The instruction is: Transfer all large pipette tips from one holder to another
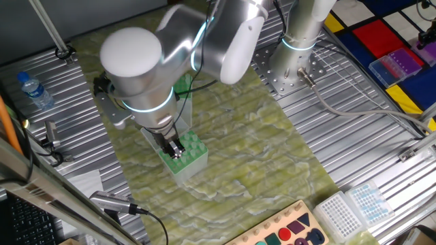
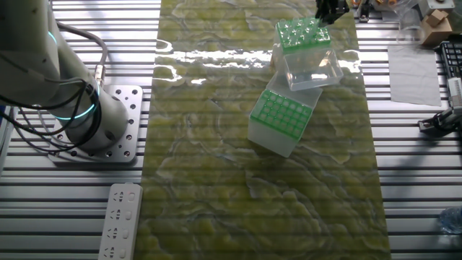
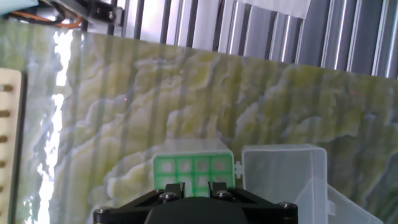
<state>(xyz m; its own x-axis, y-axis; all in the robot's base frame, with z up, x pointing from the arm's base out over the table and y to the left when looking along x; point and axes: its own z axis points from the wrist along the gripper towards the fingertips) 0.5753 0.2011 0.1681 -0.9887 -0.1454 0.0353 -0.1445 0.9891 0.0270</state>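
Two green-topped holders stand on the yellow-green mat. One holder (image 2: 302, 34) has a clear lid (image 2: 313, 70) folded open beside it, and pale tops of large pipette tips (image 2: 297, 30) dot its grid. The second holder (image 2: 281, 117) stands nearer the mat's middle; I cannot tell what its holes hold. My gripper (image 1: 176, 148) hangs just over the lidded holder (image 1: 184, 155), at its edge (image 2: 330, 11). In the hand view the fingers (image 3: 173, 187) stand apart over the green grid (image 3: 194, 169), with nothing visible between them.
The arm's base (image 2: 86, 119) is bolted beside the mat, with a white power strip (image 2: 119, 220) near it. A water bottle (image 1: 34, 92), purple tip boxes (image 1: 396, 64), clear tip racks (image 1: 354, 207) and a shape-sorting board (image 1: 293, 231) lie around the mat.
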